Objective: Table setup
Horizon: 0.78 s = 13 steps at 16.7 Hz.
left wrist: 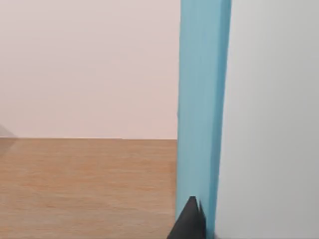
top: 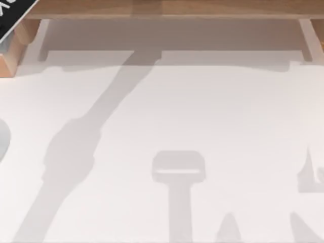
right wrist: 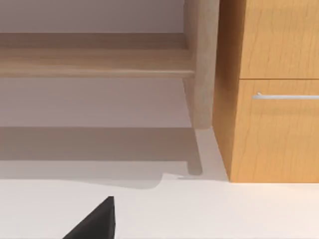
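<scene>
You had the table (top: 202, 111) spread across nearly the whole top view, from the wooden shelf (top: 167, 9) at twelve o'clock down to six o'clock. I judged it rigid, heavy and fixed in place, its matte white top smooth and likely a little slippery for anything slid across it; it was nothing you would lift, and no edge offered a grasp.

Only shadows of the arms lay on the white, one long streak from eleven toward seven o'clock and others near five o'clock.

In the left wrist view a dark fingertip (left wrist: 189, 221) sat against a blue upright panel (left wrist: 202, 109), with a wooden shelf board and pale surface (left wrist: 84, 64) behind. In the right wrist view another dark fingertip (right wrist: 97, 221) hovered over the white top, facing a wooden cabinet (right wrist: 269, 99) with a metal drawer handle (right wrist: 286, 96). I could not tell whether either gripper was released or clenched.
</scene>
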{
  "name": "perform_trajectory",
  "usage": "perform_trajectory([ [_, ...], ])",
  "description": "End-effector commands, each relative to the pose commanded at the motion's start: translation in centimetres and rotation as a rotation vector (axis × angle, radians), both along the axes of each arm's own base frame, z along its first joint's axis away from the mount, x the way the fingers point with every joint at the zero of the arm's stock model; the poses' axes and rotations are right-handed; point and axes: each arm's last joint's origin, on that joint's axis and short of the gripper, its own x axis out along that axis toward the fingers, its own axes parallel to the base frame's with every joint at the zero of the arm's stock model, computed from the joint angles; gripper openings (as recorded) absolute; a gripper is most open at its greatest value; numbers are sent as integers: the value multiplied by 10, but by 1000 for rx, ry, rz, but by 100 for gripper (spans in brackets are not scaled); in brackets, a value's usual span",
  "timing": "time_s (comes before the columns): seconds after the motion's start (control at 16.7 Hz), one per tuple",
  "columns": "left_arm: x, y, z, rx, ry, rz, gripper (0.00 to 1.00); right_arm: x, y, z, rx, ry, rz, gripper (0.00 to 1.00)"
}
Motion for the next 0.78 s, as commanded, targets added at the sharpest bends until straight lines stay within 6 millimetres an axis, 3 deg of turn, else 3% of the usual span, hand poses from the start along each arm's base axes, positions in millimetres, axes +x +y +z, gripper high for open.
perform_trajectory([
  [0.24,-2,-2,1,0,-2,-4,0,0,0,0,0,0,0,100],
  [0.66,-39,0,15,2,1,-3,0,0,0,0,0,0,0,100],
  [0.78,-41,0,15,1,-1,-3,0,0,0,0,0,0,0,100],
])
